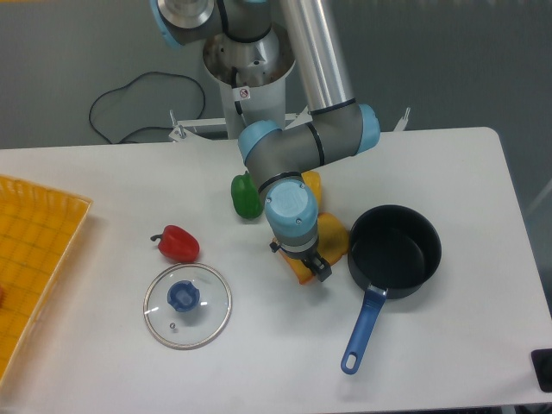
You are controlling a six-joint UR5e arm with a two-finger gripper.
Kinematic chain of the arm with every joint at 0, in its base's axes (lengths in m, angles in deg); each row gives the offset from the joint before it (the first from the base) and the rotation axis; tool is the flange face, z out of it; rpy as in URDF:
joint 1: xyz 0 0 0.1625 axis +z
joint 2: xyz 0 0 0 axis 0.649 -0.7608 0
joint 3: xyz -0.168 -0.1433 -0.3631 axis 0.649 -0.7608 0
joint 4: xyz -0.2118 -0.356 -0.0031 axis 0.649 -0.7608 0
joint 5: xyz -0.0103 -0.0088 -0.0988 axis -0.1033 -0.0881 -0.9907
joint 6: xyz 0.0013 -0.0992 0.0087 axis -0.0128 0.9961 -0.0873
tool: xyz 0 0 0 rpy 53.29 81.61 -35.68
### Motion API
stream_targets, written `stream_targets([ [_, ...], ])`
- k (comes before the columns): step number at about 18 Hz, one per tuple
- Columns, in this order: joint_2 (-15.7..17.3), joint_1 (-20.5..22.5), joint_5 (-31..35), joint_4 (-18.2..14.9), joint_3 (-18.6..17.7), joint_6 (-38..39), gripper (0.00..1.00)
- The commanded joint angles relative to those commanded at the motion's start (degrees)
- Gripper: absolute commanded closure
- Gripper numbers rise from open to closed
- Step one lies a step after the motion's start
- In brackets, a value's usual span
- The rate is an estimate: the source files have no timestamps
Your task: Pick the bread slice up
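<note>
Arm [297, 155] over bread slice [331, 241]

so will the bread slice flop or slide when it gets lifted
Probably stiff: the bread slice looks like a thick moulded toy, so it should not flop. It lies flat, unlikely to roll. Its smooth face might slip in the gripper, whose jaws are open.

Glossy plastic red pepper [179, 245]; clear glass lid [187, 305]

You're looking at a UR5e arm [302, 147]: silver tube links, grey joint housings, light-blue end caps, small red-white sticker on base column, black gripper [309, 259] hardware.
</note>
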Motion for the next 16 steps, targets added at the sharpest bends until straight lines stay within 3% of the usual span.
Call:
stream_targets([
  [16, -0.79, -0.09, 0.09, 0.79, 0.00, -0.09, 0.00],
])
